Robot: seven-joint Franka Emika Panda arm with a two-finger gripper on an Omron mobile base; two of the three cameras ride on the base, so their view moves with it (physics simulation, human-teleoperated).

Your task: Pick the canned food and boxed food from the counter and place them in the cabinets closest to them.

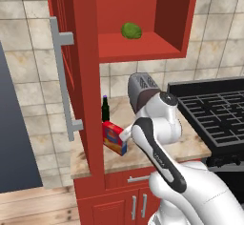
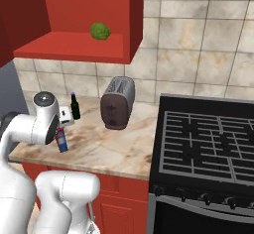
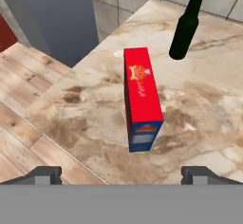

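Item 1: boxed food (image 3: 141, 102), a small upright rectangular carton with a red front, blue side and yellow marks, standing near the outer corner of the beige-and-brown marbled stone counter (image 3: 204, 99); in the left base view the same carton (image 1: 114, 138) sits just beside the tall red side panel, below the open wall unit. Item 2: dark green glass bottle with a purple cap (image 3: 188, 23), upright, near the carton toward the tiled wall, apart from it. Item 3: glossy red wall-mounted cabinet with a red interior shelf (image 1: 143, 45), door swung open, long silver bar handle (image 1: 64, 81) on that door; 1 round green vegetable (image 1: 131, 30) lies on the shelf. Item 4: brown-fronted silver toaster (image 2: 118, 103), on the counter between the bottle and the black gas range (image 2: 208, 139). Item 5: two-finger gripper (image 3: 126, 174), jaws spread fully wide, nothing between them, hovering above the carton and not touching it. Step in hand, as judged: the approach to the first pick, with the carton lined up between the 2 fingertips. Next move calls for a descent until the fingers straddle the carton's narrow sides, a firm close, then a lift to the shelf overhead, clear of the bottle.
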